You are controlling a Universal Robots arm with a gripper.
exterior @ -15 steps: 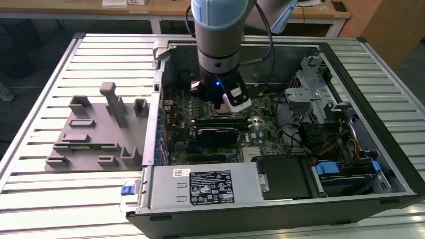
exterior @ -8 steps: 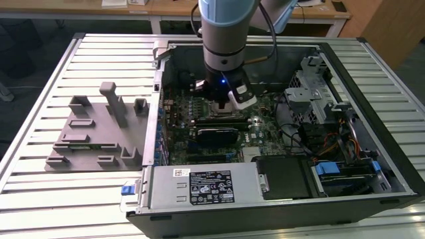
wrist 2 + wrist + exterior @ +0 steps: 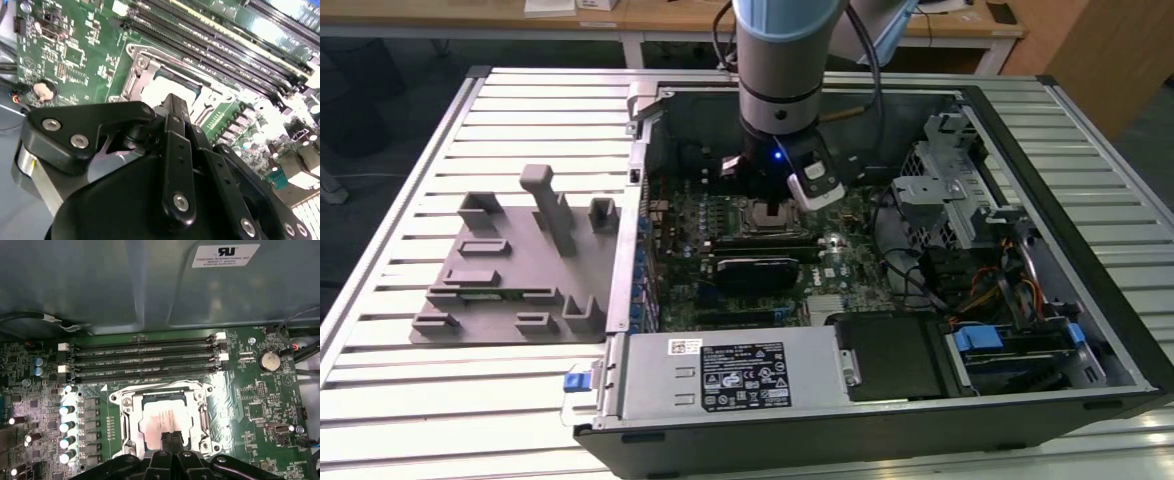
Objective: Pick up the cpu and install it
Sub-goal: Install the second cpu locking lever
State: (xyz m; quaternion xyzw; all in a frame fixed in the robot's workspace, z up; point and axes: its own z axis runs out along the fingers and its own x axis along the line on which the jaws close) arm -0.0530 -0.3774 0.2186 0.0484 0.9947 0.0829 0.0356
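Inside the socket point(image 3: 165, 422) lies the cpu point(image 3: 162, 420) (pale silver, square, flat).

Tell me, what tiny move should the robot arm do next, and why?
Probably a slow, straight lift. The cpu already appears to lie flat inside the socket frame, and the gripper sits right over it. Rising straight up should avoid dragging the chip sideways, and the gripper is not holding it.

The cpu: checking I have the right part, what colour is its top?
Pale silver; the cpu shows best in the first wrist view, sitting in the socket.
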